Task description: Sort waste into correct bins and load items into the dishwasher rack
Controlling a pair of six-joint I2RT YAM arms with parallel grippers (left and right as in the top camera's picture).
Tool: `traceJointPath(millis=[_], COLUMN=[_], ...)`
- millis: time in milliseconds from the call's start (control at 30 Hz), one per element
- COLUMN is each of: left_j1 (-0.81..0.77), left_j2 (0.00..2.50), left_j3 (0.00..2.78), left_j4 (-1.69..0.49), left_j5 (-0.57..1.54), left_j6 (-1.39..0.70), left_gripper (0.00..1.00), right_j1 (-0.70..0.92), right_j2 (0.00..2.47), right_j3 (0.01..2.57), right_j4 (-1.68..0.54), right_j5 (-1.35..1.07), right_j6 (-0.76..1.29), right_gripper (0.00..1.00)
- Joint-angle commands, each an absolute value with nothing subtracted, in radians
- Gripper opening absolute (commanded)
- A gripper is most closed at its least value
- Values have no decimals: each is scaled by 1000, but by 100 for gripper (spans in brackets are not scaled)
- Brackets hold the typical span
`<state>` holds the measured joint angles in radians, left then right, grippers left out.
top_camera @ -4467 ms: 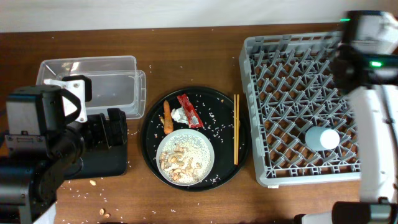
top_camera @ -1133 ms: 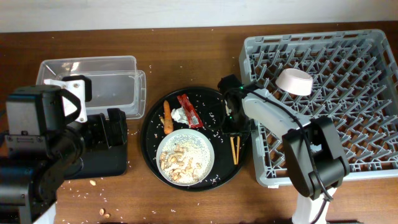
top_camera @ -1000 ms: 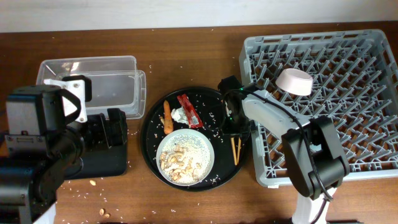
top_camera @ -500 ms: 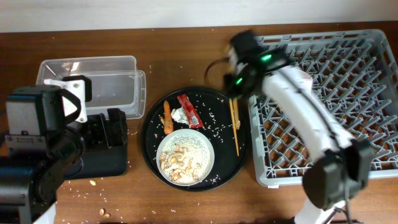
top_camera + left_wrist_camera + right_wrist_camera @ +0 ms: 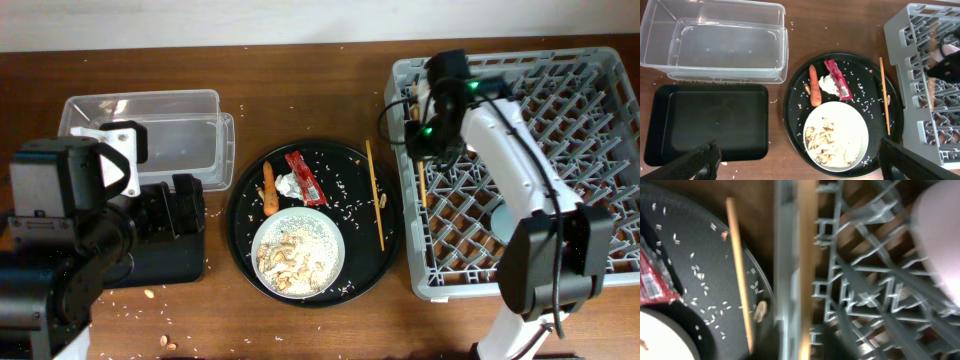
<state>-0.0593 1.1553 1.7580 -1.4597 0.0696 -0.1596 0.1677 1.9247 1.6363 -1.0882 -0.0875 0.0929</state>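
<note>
My right gripper hangs over the left part of the grey dishwasher rack, opening to let go of one wooden chopstick, which lies blurred along the rack's edge in the right wrist view. The other chopstick lies on the round black tray. There too are the white bowl of rice and peanuts, the carrot, the tissue and the red wrapper. The light-blue cup stands in the rack. My left gripper is open, high above the shallow black tray. The grey plate is out of view.
The clear tub stands at the back left, with the shallow black tray in front of it. Loose rice and a peanut are scattered on the round tray. Crumbs lie on the wooden table near the front left.
My right gripper has lifted one chopstick off the round tray and carried it right, over the rack. The other chopstick stayed on the tray, slightly turned. The left arm has not moved.
</note>
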Motion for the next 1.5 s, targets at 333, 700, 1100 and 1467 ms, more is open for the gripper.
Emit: traceJointPath(millis=[333, 700, 1100, 1467], left_j1=[-56, -56, -56, -56], left_j2=[1146, 1146, 1146, 1146], left_j3=[1760, 1760, 1760, 1760], left_j4=[-1460, -1460, -1460, -1460], left_j5=[56, 56, 56, 56], left_j6=[-164, -164, -164, -164], left_gripper=[99, 99, 99, 99], right_j1=[429, 450, 451, 354], right_j2=[1908, 1990, 1964, 1753], right_j3=[1604, 1368, 1376, 1580], right_j4=[-1108, -826, -823, -902], right_j5=[31, 116, 30, 199], right_j6=[173, 302, 270, 157], right_gripper=[40, 34, 4, 4])
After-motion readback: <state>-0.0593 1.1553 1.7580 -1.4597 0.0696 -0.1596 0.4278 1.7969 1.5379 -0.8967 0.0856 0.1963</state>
